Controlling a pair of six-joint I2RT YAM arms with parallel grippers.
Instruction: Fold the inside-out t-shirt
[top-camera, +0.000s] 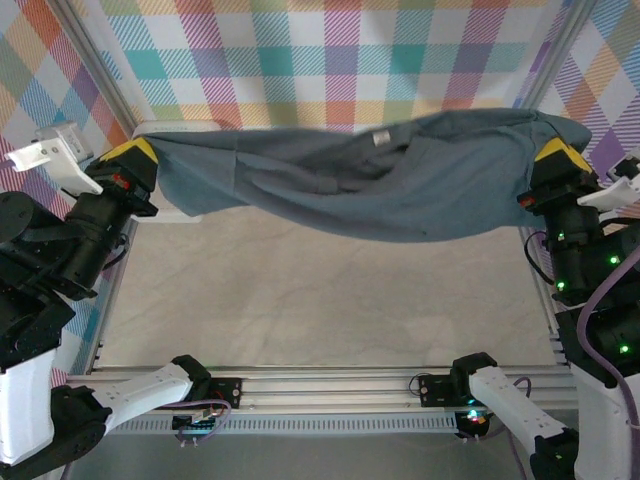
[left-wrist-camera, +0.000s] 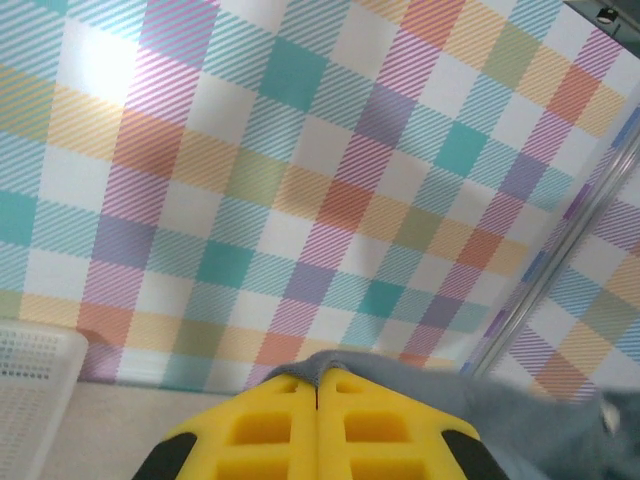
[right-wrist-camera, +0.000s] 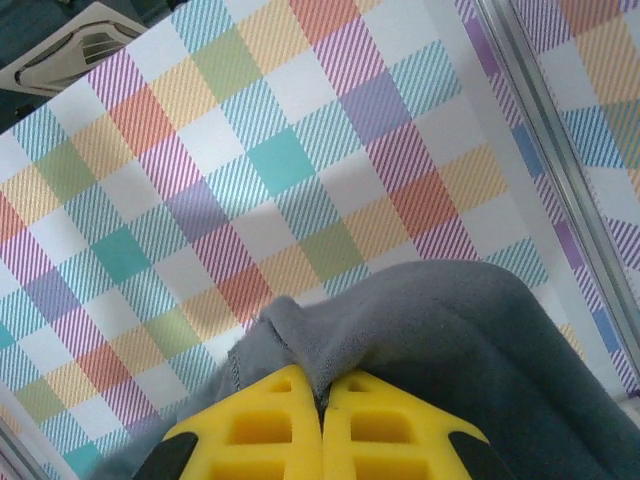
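Observation:
The inside-out t-shirt (top-camera: 380, 185), dark slate-grey with seams and a small pale patch (top-camera: 379, 138), hangs stretched between both arms above the far half of the table and sags in the middle. My left gripper (top-camera: 143, 150) is shut on its left edge; in the left wrist view the yellow fingers (left-wrist-camera: 270, 425) pinch a thin grey fold (left-wrist-camera: 330, 362). My right gripper (top-camera: 553, 150) is shut on the right end; in the right wrist view the cloth (right-wrist-camera: 430, 330) bunches out above the closed yellow fingers (right-wrist-camera: 380, 425).
A white perforated basket (left-wrist-camera: 30, 390) sits at the far left by the checked backdrop (top-camera: 330, 60). Metal frame posts (top-camera: 100, 70) rise at both back corners. The beige table surface (top-camera: 330, 300) lies below the hanging shirt, with the arm bases along the near rail (top-camera: 330, 385).

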